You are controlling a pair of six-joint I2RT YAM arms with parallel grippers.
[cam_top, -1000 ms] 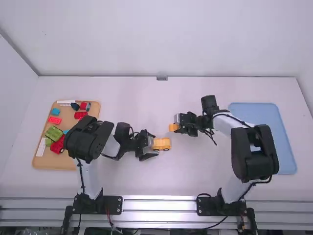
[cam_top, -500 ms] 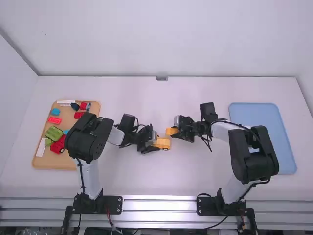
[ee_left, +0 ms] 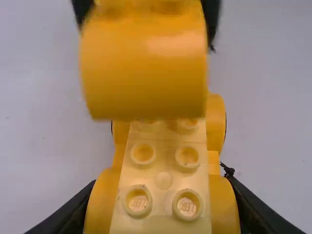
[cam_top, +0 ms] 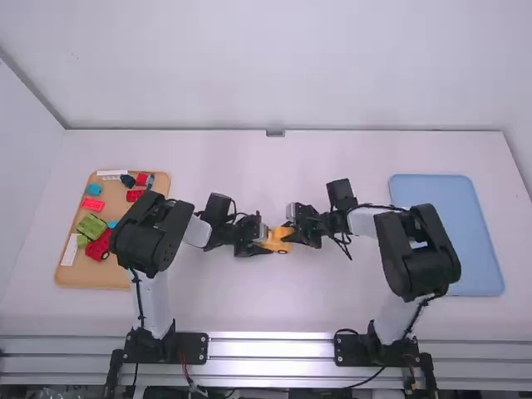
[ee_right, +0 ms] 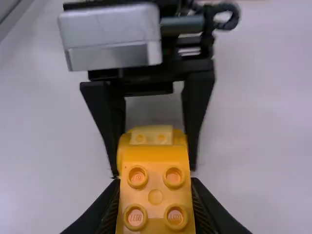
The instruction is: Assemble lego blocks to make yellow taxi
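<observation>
Near the table's middle, my left gripper (cam_top: 259, 243) is shut on the yellow car base (cam_top: 283, 248). My right gripper (cam_top: 301, 228) is shut on an orange-yellow block (cam_top: 283, 233) above that base. In the left wrist view, my left gripper (ee_left: 163, 214) grips the wheeled base (ee_left: 165, 168), pale studs up; the rounded block (ee_left: 146, 68) hangs over its far part. In the right wrist view, my right gripper (ee_right: 156, 202) holds the studded block (ee_right: 155, 185), and the base (ee_right: 151, 134) shows behind it between the other gripper's fingers. Whether block and base touch, I cannot tell.
A tan tray (cam_top: 100, 275) at the left holds red, blue, green and white pieces, partly under the left arm. An empty blue tray (cam_top: 449, 195) lies at the right, partly behind the right arm.
My right gripper has moved left and slightly toward the camera with its block, from apart to over the base. The left gripper has shifted slightly, and closed on the base.
</observation>
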